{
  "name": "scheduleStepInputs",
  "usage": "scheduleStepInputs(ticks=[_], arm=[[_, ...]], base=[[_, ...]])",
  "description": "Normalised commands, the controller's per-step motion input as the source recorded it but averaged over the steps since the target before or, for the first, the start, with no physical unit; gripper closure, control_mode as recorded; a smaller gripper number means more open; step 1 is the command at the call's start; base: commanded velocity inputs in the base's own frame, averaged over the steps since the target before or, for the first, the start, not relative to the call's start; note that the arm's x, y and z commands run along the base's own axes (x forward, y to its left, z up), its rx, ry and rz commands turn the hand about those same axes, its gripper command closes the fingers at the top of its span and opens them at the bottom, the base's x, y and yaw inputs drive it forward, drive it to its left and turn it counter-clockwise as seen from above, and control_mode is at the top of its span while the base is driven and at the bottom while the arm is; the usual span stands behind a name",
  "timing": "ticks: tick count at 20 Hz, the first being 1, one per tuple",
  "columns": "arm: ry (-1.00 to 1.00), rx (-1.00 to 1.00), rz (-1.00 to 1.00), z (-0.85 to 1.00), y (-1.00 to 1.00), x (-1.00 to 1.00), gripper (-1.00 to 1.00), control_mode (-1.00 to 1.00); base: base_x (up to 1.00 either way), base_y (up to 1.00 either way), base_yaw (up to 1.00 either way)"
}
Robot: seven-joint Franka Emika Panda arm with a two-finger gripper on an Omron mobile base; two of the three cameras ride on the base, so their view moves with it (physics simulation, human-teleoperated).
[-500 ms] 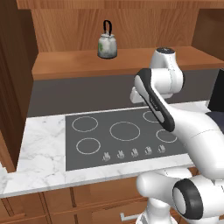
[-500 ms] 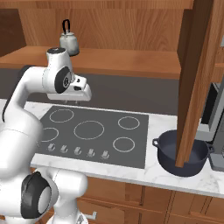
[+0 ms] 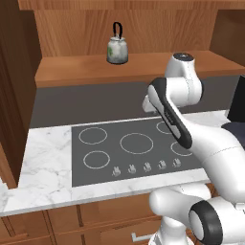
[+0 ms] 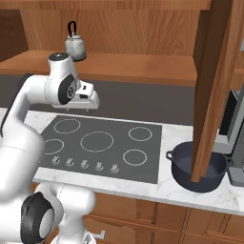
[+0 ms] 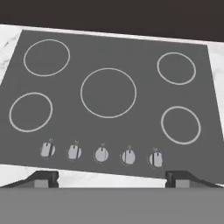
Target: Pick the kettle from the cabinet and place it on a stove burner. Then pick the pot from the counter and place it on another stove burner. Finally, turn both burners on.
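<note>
Kettle [image 3: 117, 49]: upright on the cabinet shelf [image 3: 86, 72], upper centre of left base view, black loop handle rising vertically.
Gripper [image 4: 88, 101]: jaws spread wide, holding nothing, hovering above the cooktop [image 5: 109, 96] and facing down at it.
Relation: kettle lies above and beyond the gripper, toward the back wall; a rise and forward reach seems needed.
Pot [image 4: 198, 167]: on the surface, lower right of right base view.

The robot arm [image 3: 210, 143] has smooth, rounded white links with dark grey bands at the joints. A round black cap closes its upper joint. The gripper [image 5: 112, 177] has two small dark finger tips.
</note>
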Motion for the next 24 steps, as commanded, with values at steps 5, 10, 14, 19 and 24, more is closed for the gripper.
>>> scheduleStepInputs(ticks=[5,10,14,19,24], arm=[[-0.16,0.0,0.0,0.01,0.0,-0.04,-1.0,-1.0],[-0.14,0.0,0.0,0.12,0.0,0.0,-1.0,-1.0],[-0.12,0.0,0.0,0.17,0.0,0.0,-1.0,-1.0],[-0.12,0.0,0.0,0.19,0.0,0.0,-1.0,-1.0],[-0.13,0.0,0.0,0.26,0.01,0.0,-1.0,-1.0]], base=[[0.0,0.0,0.0],[0.0,0.0,0.0],[0.0,0.0,0.0],[0.0,0.0,0.0],[0.0,0.0,0.0]])
